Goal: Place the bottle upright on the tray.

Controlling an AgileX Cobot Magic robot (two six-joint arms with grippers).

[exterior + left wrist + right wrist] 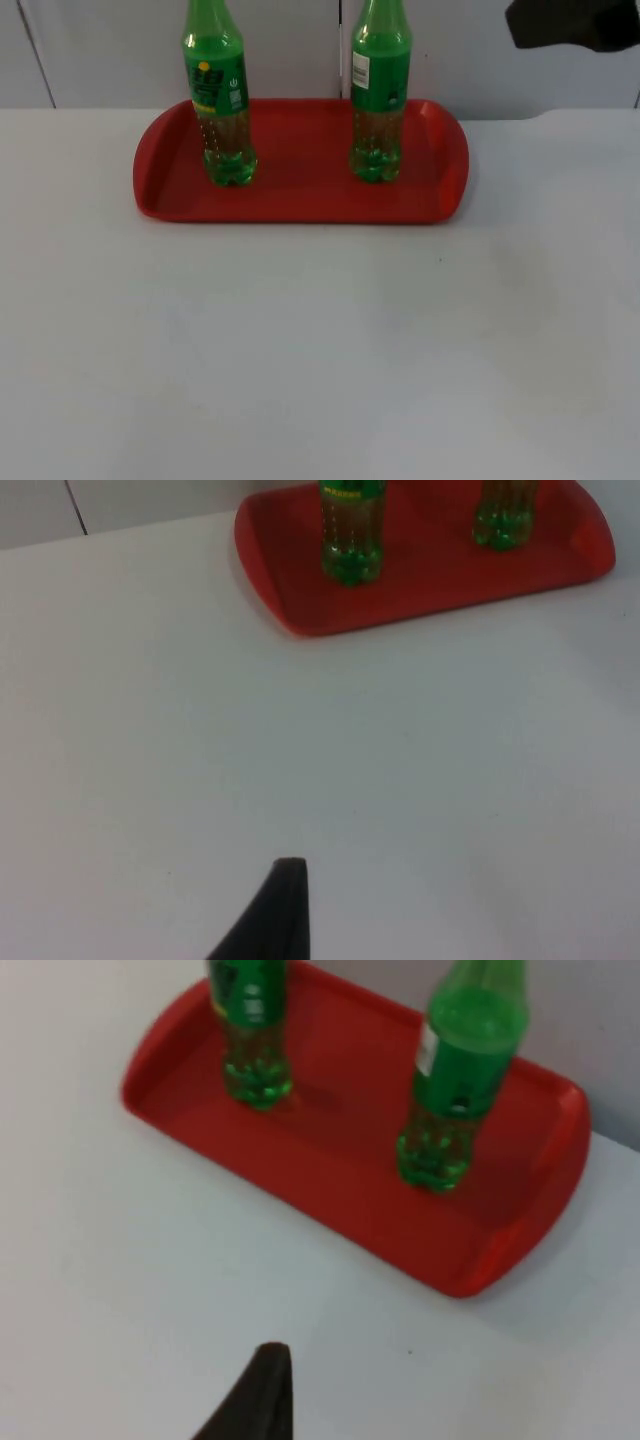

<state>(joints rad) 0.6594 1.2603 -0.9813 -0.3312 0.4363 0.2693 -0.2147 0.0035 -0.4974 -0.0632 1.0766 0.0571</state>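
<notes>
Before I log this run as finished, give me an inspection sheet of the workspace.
Surface: white table, bare in front of the tray.
Job's things: red tray at the far edge; left bottle and right bottle both upright on it, apart.
Clutter: nothing seen.
Grippers: left gripper and right gripper over bare table, holding nothing.
Cables: nothing noted.
Surroundings: grey partition wall behind.
</notes>
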